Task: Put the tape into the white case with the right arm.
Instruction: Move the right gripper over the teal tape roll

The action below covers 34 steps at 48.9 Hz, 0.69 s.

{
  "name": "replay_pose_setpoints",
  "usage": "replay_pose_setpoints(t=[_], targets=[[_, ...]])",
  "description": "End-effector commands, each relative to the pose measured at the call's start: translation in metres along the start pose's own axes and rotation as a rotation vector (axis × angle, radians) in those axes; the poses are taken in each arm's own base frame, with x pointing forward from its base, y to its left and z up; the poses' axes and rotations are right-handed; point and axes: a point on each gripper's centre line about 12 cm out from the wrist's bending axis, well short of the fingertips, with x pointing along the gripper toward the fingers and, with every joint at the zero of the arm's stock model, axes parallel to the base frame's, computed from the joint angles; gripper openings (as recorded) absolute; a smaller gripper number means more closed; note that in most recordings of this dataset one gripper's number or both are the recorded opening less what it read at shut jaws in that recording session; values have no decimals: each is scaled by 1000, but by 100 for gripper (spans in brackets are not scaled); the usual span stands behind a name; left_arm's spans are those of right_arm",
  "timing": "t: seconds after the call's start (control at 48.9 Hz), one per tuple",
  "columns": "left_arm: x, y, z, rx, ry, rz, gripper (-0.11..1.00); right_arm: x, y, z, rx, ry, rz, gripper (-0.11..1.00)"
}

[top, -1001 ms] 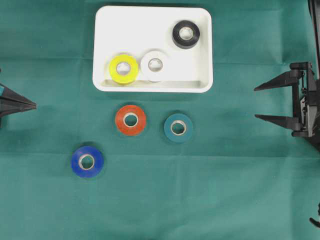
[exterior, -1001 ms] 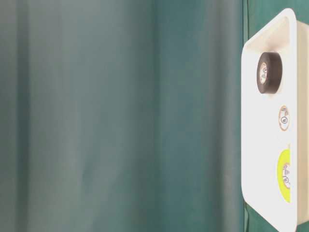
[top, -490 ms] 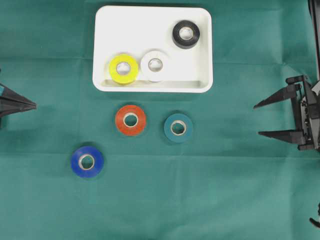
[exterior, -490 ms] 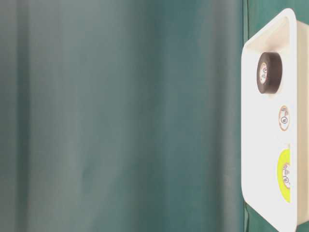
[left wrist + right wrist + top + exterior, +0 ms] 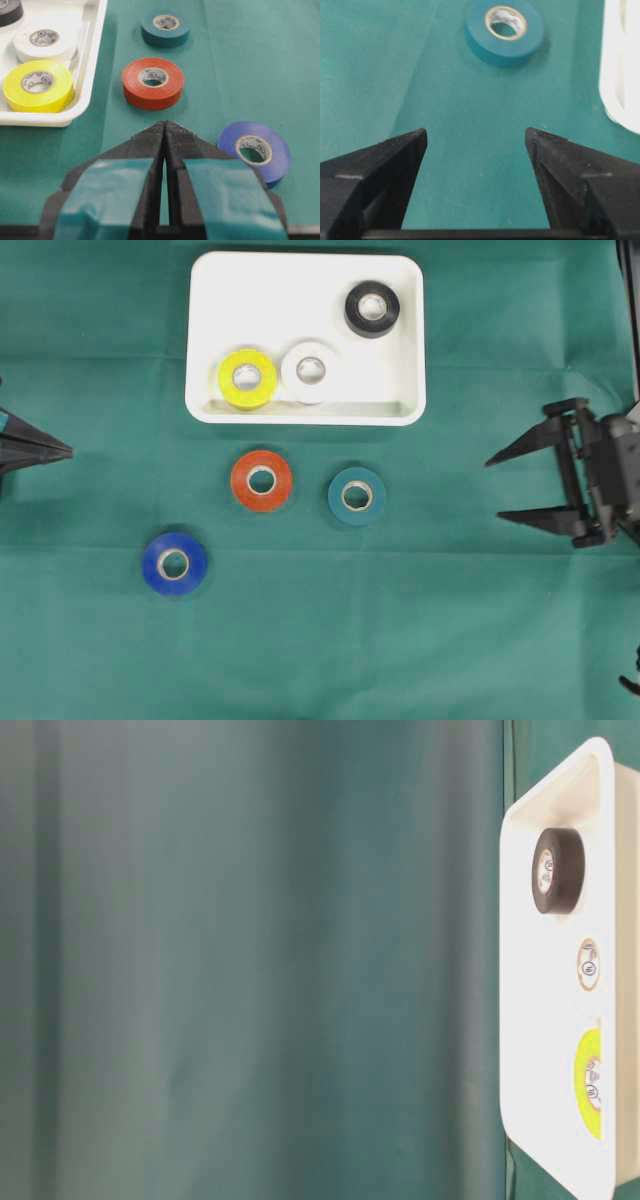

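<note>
Reaching in from the right side of the surface, the right pincer (image 5: 492,486) has advanced toward the teal tape (image 5: 356,496) over the last second, jaws spread and empty. That roll lies flat just below the white case (image 5: 405,340), beside the red tape (image 5: 261,480); the blue tape (image 5: 174,563) sits farther off. Approach looks under way, no grasp yet. The left pincer (image 5: 164,132) rests pressed together.

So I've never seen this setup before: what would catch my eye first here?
Probably the bright tape rolls: yellow, white and black ones in the white case at the top, with red, teal and blue rolls on the green cloth below. At the right edge, the right gripper stands open, empty, pointing toward the teal roll.
</note>
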Motion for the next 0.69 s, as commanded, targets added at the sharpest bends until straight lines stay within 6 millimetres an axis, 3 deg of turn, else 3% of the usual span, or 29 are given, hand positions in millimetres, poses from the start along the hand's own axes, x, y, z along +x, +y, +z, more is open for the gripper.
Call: replay_pose_setpoints(t=[0.0,0.674], targets=[[0,0,5,0,-9,1,0,13,4,19,-14,-4,25,45],[0,0,4,0,-8,1,0,118,0,72,-27,104,43,45]])
